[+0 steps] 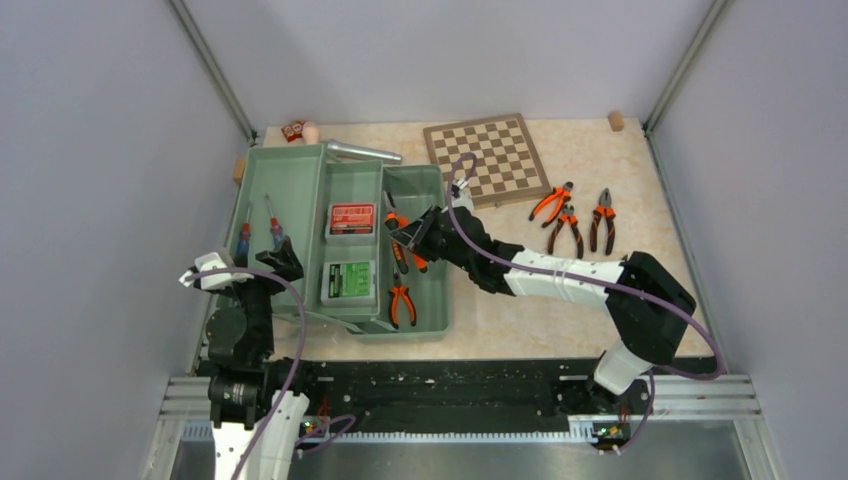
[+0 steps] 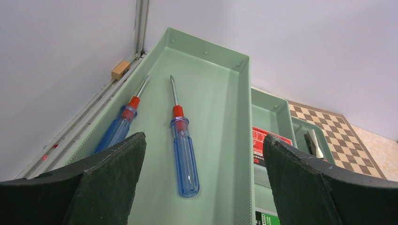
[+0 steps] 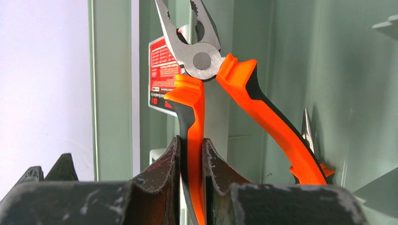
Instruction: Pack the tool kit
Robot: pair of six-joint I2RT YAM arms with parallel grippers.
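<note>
Top external view, item by item. Toolbox [image 1: 290, 190]: sage-green, open, on the table's left side, with three long compartments.

- **Left compartment:** two blue screwdrivers [image 2: 184, 150], side by side and apart.
- **Middle compartment:** red bit case [image 1: 351, 218] at the far end, green bit case [image 1: 349, 280] nearer the arms.
- **Right compartment:** one packed pair of pliers [image 1: 401, 303] at the near end.
- **Right gripper [image 3: 191, 145]:** over the right compartment, clenched on a single handle of the held pliers [image 3: 202, 61]. The second handle splays free.
- **Left gripper [image 1: 250, 264]:** fingers spread wide, grasping nothing, at the near end of the left compartment.
- **Loose pliers [image 1: 565, 232]:** three pairs on the table right of the box, near the chessboard [image 1: 488, 158].

We judge the step in hand to be laying the held pliers into the right compartment. To do it well, we would bring the tool low and lengthwise, between the divider and the outer wall. We would set it beyond the packed pair rather than on top of it. We would let go only once it rests, since the free handle can swing.

Not made out:

- How far the held pliers sit above the compartment floor.
- The thin pointed tip [image 3: 307, 126] beside the free handle, its body cut off.
- The grey metal bar [image 1: 360, 152] across the far rim, its ends unclear.
- A lid, which we see in no view.
</note>
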